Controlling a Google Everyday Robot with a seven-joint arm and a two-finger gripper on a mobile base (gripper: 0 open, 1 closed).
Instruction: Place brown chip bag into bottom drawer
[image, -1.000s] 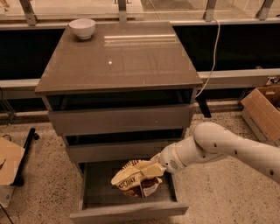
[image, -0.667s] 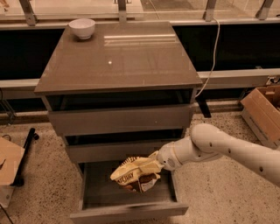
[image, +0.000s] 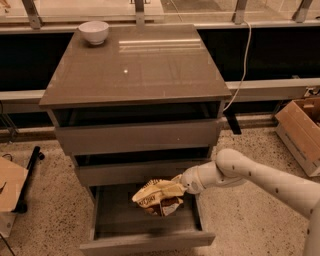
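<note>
Your gripper (image: 179, 184), reaching in from the right, is pinched onto the pale yellow end of the crinkly dark brown chip bag (image: 157, 198). The bag hangs inside the pulled-out bottom drawer of the grey-brown cabinet (image: 145, 242), just above its flat grey floor (whether a corner already touches it, I cannot tell). Expect the bag to be light, soft and slippery, sagging below the hold, with fragile contents, so a pinch on the flat end looks safer than squeezing the puffy middle.
</note>
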